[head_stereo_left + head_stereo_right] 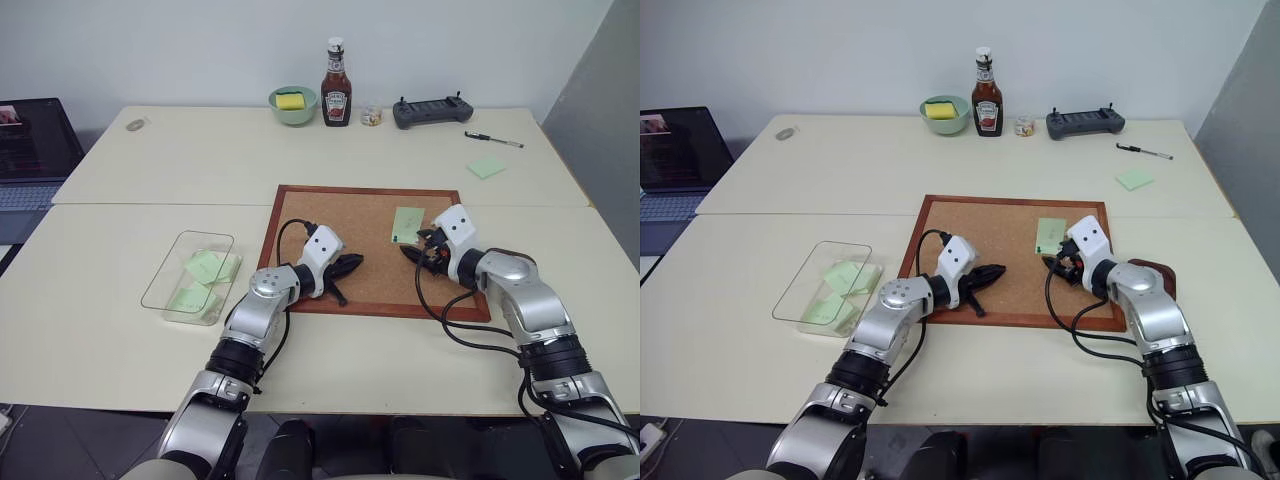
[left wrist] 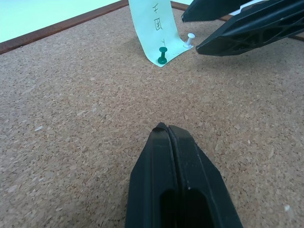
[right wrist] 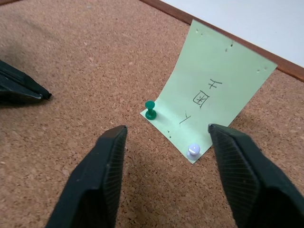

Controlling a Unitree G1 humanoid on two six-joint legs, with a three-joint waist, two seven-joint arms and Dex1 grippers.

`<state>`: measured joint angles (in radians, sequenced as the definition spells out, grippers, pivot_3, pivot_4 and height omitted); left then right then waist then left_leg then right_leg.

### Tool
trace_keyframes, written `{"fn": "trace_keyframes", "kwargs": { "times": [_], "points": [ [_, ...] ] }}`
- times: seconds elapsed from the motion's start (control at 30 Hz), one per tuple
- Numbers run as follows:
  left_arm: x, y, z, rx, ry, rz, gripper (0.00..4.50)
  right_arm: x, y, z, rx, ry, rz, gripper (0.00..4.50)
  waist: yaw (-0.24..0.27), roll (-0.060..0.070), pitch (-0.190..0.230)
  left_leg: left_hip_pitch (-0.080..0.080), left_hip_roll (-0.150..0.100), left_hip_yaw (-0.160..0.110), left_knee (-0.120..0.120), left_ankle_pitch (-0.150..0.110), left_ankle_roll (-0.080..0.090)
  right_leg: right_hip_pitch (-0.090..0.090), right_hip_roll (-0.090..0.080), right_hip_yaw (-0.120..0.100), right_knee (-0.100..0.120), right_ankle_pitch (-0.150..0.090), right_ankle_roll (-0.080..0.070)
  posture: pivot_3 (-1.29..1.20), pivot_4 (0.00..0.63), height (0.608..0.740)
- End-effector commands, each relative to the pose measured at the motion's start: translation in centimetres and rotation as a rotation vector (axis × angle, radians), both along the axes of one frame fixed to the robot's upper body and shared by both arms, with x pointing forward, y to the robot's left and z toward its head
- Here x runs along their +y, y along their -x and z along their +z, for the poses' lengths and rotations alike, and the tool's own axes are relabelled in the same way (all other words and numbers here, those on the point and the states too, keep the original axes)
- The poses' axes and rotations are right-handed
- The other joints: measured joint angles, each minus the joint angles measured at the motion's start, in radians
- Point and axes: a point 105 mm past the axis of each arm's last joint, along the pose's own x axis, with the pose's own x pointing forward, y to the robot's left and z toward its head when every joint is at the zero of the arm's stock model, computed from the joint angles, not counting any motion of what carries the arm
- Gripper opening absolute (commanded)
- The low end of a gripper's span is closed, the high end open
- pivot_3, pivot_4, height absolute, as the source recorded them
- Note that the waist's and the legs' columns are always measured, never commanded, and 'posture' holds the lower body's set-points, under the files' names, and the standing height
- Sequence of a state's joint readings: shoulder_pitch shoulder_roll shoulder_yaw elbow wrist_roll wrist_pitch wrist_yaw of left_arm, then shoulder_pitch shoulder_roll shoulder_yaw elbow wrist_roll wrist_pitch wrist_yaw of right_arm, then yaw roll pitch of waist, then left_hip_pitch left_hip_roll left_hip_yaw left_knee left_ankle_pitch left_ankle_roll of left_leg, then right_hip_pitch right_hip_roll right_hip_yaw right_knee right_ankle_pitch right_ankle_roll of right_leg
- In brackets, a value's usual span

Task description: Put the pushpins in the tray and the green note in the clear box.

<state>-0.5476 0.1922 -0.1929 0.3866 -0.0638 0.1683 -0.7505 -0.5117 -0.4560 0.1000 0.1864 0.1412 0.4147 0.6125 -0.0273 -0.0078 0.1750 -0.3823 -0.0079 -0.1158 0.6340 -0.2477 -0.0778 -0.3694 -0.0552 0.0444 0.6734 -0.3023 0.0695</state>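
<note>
note (image 3: 209,97) pinned to cork board (image 1: 330,225) by 2 pins (image 3: 150,109) (1 green, 1 white) | right hand (image 3: 166,137) open, straddling pins | left hand (image 2: 167,130) shut, empty, left of note | box (image 1: 175,262) left on tabletop (image 1: 150,170)

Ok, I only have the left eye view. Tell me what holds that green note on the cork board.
Observer: Two pins through the green note, at the corners nearest the right gripper: a green pushpin and a white pushpin.
Operator: Give me that gripper's state.
Observer: Open, one finger on either side of the two pins, touching neither.
Operator: Now the left one.
Observer: The left gripper is shut and empty, over bare cork board.
</note>
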Motion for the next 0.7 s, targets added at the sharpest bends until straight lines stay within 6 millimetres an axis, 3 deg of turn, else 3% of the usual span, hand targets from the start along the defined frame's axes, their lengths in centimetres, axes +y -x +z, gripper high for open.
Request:
{"fn": "trace_keyframes", "kwargs": {
  "times": [0.03,0.3,0.53,0.7],
  "points": [
    [-0.2,0.8,-2.7,0.085,-0.046,-0.001,0.00,0.2,-0.6,1.5,-0.069,0.012,0.012,1.69,0.000,0.000,0.000,0.000,0.000,0.000,0.000,0.000,0.000,0.000,0.000,0.000,0.000,0.000,0.000,0.00,0.150,0.740],
    [-0.1,0.9,-2.7,0.085,-0.045,0.003,0.00,-0.2,-1.0,1.7,-0.090,0.031,-0.001,0.08,-0.001,0.000,0.000,0.000,0.000,0.000,0.000,0.000,0.000,0.000,0.000,0.000,0.000,0.000,0.000,0.00,0.150,0.740],
    [-0.1,0.9,-2.7,0.086,-0.046,0.006,0.00,0.2,-0.7,2.9,-0.130,0.020,0.033,0.03,-0.001,0.000,0.000,0.000,0.000,0.000,0.000,0.000,0.000,0.000,0.000,0.000,0.000,0.000,0.000,0.00,0.150,0.740],
    [-0.1,0.9,-2.9,0.089,-0.049,0.006,0.00,1.3,0.0,4.9,-0.174,-0.052,0.089,0.03,-0.003,0.000,0.000,0.000,0.000,0.000,0.000,0.000,0.000,0.000,0.000,0.000,0.000,0.000,0.000,0.00,0.150,0.740]
  ]
}}
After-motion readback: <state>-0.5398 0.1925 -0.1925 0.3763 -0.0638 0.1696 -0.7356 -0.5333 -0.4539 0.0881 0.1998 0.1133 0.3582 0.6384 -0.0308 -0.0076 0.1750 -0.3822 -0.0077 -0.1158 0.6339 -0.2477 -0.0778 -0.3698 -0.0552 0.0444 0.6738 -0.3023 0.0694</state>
